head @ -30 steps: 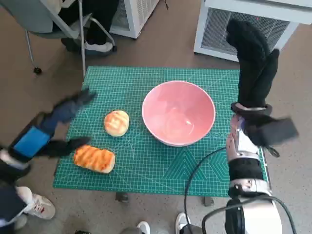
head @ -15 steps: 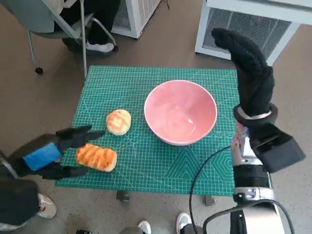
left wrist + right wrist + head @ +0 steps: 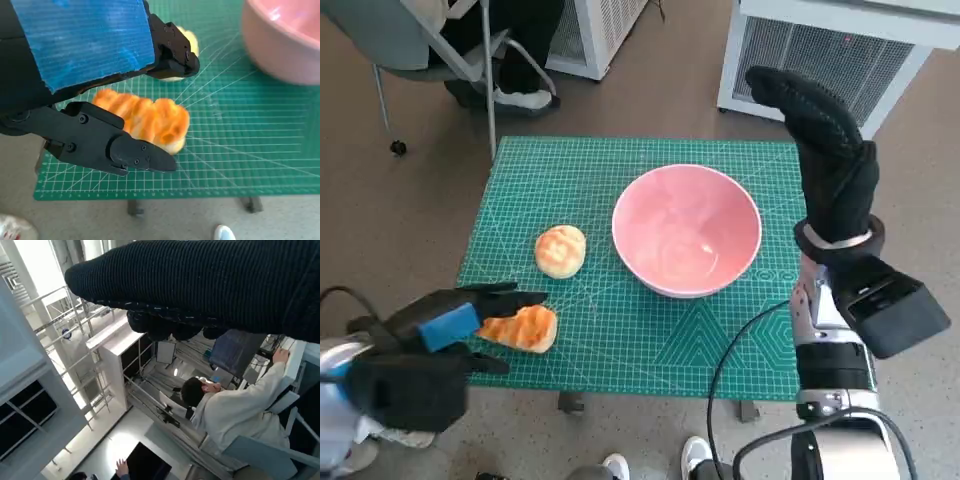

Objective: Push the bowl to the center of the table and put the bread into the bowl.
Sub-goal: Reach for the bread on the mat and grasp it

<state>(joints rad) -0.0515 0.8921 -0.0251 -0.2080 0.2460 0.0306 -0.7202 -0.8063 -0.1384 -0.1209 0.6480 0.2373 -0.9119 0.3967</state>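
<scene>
A pink bowl (image 3: pixel 687 230) stands right of the middle of the green mat (image 3: pixel 610 165). To its left lies a round bun (image 3: pixel 561 250), and nearer the front left corner a long toasted bread (image 3: pixel 525 328). My left hand (image 3: pixel 450 325) reaches over that corner, its fingers spread on either side of the long bread. In the left wrist view the long bread (image 3: pixel 150 117) lies between an upper finger and the thumb of my left hand (image 3: pixel 80 60), with no firm grip showing. The bowl (image 3: pixel 285 40) is beyond it. My right hand (image 3: pixel 825 150) is raised beside the bowl's right, holding nothing.
White slatted units (image 3: pixel 820 50) stand behind the table, and a chair (image 3: pixel 440 45) with a person's shoe (image 3: pixel 525 97) at the back left. Shoes (image 3: pixel 615 465) show by the front edge. The right wrist view shows the glove (image 3: pixel 200 285) and a seated person (image 3: pixel 235 410).
My left hand has dropped lower and drawn in around the long bread at the front left corner. The right hand stays raised, its fingers tipped slightly further left.
</scene>
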